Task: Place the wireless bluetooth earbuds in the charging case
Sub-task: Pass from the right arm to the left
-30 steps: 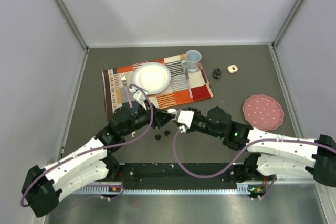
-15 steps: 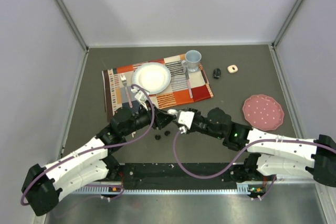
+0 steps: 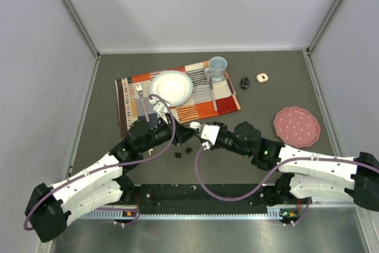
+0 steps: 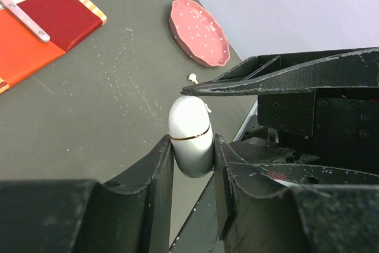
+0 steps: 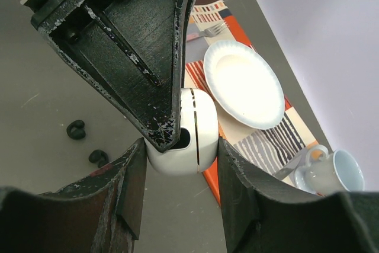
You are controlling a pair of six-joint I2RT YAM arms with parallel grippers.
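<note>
- We've got the case (image 4: pixel 189 124) up off the table (image 4: pixel 118 111), held between both arms just off the near edge of the placemat (image 3: pixel 224 96).
- The left gripper (image 4: pixel 192 141) is clamped on 2 opposite sides of it. The right gripper (image 5: pixel 180 145) pinches it across the other way, so both are gripping the case.
- And the lid? A gold seam runs round the case with no gap in the left wrist view, so we judge it shut. A dark patch in the right wrist view could be shadow; we cannot tell.
- Nothing is loaded as far as we can see: no earbud shows in or on the case.
- 2 black earbuds (image 5: pixel 76 129) lie side by side on the table, toward the middle of its near edge, apart from the case.
- 1 white earbud (image 4: pixel 192 77) lies on the table toward its right edge, between the case and the pink plate (image 4: pixel 200 32). We cannot find the other white ones.
- Our read: early going. The lid has to open, then every earbud has to be picked up and seated.
</note>
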